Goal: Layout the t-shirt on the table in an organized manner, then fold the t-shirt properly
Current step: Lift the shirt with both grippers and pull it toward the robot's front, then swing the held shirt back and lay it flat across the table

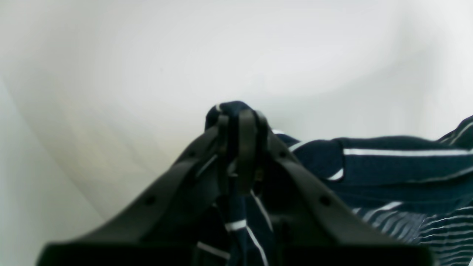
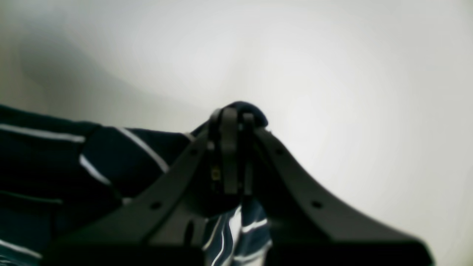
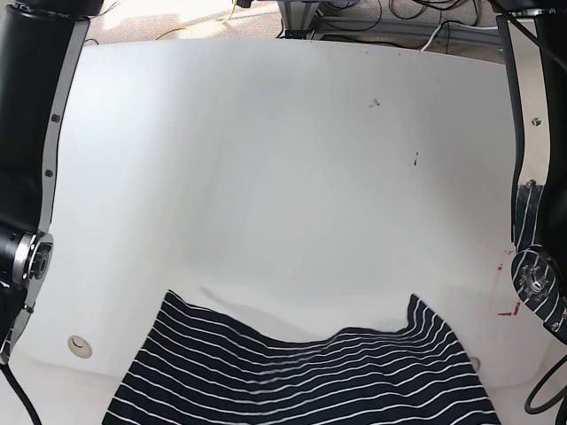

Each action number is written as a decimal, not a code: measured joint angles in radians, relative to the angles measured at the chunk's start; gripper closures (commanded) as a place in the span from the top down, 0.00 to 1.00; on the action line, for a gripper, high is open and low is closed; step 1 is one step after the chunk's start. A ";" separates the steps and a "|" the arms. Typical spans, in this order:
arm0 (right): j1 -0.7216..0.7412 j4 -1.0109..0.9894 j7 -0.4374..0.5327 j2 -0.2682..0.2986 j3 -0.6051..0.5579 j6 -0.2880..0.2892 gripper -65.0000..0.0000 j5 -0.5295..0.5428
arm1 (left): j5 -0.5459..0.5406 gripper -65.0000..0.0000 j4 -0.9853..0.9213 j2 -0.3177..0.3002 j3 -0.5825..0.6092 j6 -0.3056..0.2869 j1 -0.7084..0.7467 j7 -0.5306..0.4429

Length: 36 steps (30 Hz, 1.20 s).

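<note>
In the left wrist view my left gripper [image 1: 239, 119] is shut on a bunched fold of the t-shirt [image 1: 388, 173], navy with thin white stripes, which stretches off to the right. My right gripper [image 2: 233, 117] is likewise shut on a fold of the t-shirt [image 2: 74, 166], whose cloth runs off to the left. From the base view the t-shirt [image 3: 301, 381] fills the bottom middle over the white table [image 3: 283, 159]. Its far edge sags in the middle between two raised corners. Neither gripper's fingertips show in the base view.
Both arms run down the sides of the base view, one arm [image 3: 31, 133] at the left, the other arm [image 3: 532, 177] at the right. A round fitting [image 3: 80, 345] and a red mark [image 3: 509, 305] sit near the shirt. Cables lie beyond the far edge.
</note>
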 measured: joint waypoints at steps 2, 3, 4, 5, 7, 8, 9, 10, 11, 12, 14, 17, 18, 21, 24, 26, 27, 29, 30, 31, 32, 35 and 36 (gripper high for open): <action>-0.007 -0.001 -0.009 0.000 -0.014 0.000 0.00 0.000 | 0.000 0.00 -0.021 0.000 0.005 0.000 0.001 0.000; -0.011 -0.002 -0.018 -0.001 -0.017 0.003 0.00 0.000 | 0.004 0.00 -0.027 0.000 0.011 0.000 0.003 0.000; -0.013 -0.004 -0.021 -0.002 -0.019 0.003 0.00 0.000 | 0.007 0.00 -0.028 0.000 0.016 0.000 0.003 0.001; -0.014 -0.005 -0.027 -0.003 -0.021 0.003 0.00 0.000 | 0.006 0.00 -0.029 0.000 0.021 0.000 0.003 0.003; -0.014 -0.005 -0.034 -0.005 -0.021 0.003 0.00 0.000 | 0.006 0.00 -0.029 0.000 0.022 0.000 0.003 0.007; -0.014 -0.005 -0.036 -0.005 -0.021 0.003 0.00 0.000 | 0.004 0.00 -0.029 0.000 0.022 0.000 0.002 0.006; -0.013 -0.005 -0.035 -0.005 -0.020 0.003 0.00 0.000 | 0.003 0.00 -0.029 0.000 0.022 0.000 0.001 0.006; -0.011 -0.005 -0.035 -0.005 -0.020 0.003 0.00 0.000 | 0.003 0.00 -0.029 -0.001 0.022 0.000 0.000 0.005; -0.011 -0.005 -0.036 -0.005 -0.019 0.003 0.00 0.000 | 0.003 0.00 -0.028 -0.004 0.022 0.000 0.000 0.003; -0.009 -0.005 -0.035 -0.003 -0.019 0.003 0.00 0.000 | 0.002 0.00 -0.028 -0.008 0.022 0.000 0.000 0.000; -0.008 -0.005 -0.036 -0.001 -0.019 0.003 0.00 0.000 | -0.005 0.00 -0.028 -0.019 0.024 0.000 0.000 0.000; -0.009 -0.005 -0.036 0.001 -0.016 0.003 0.00 0.005 | -0.003 0.00 -0.028 -0.028 0.022 0.000 0.000 0.000; -0.011 -0.004 -0.036 0.001 -0.015 0.003 0.00 0.004 | -0.004 0.00 -0.028 -0.031 0.022 0.000 0.000 0.000; -0.037 0.014 -0.030 -0.004 0.020 0.004 0.00 0.010 | -0.001 0.00 -0.027 -0.042 0.022 0.000 0.000 0.002; -0.087 0.044 -0.031 -0.008 0.068 0.004 0.00 0.011 | -0.026 0.00 -0.026 -0.060 0.026 -0.001 0.000 0.016; -0.124 0.063 -0.063 -0.004 0.084 0.003 0.00 0.008 | -0.059 0.00 -0.026 -0.081 0.026 -0.001 0.001 0.031; -0.142 0.070 -0.076 -0.001 0.089 0.003 0.00 0.008 | -0.076 0.00 -0.026 -0.090 0.024 -0.001 0.001 0.037; -0.192 0.092 -0.076 0.005 0.091 0.002 0.00 0.008 | -0.131 0.00 -0.026 -0.120 0.024 -0.001 0.000 0.058; -0.214 0.107 -0.078 0.005 0.091 0.003 0.00 0.010 | -0.153 0.00 -0.026 -0.129 0.024 0.000 0.000 0.066; -0.239 0.126 -0.077 0.005 0.092 0.003 0.00 0.008 | -0.175 0.00 -0.025 -0.140 0.024 -0.001 0.001 0.079; -0.266 0.147 -0.078 0.001 0.094 0.003 0.00 0.011 | -0.194 0.00 -0.021 -0.152 0.023 0.000 0.005 0.088; -0.350 0.215 -0.083 -0.017 0.147 0.010 0.00 0.027 | -0.248 0.00 0.019 -0.179 0.012 -0.001 0.057 0.102; -0.377 0.237 -0.101 -0.026 0.169 0.011 0.00 0.033 | -0.269 0.00 0.040 -0.188 0.002 0.006 0.084 0.103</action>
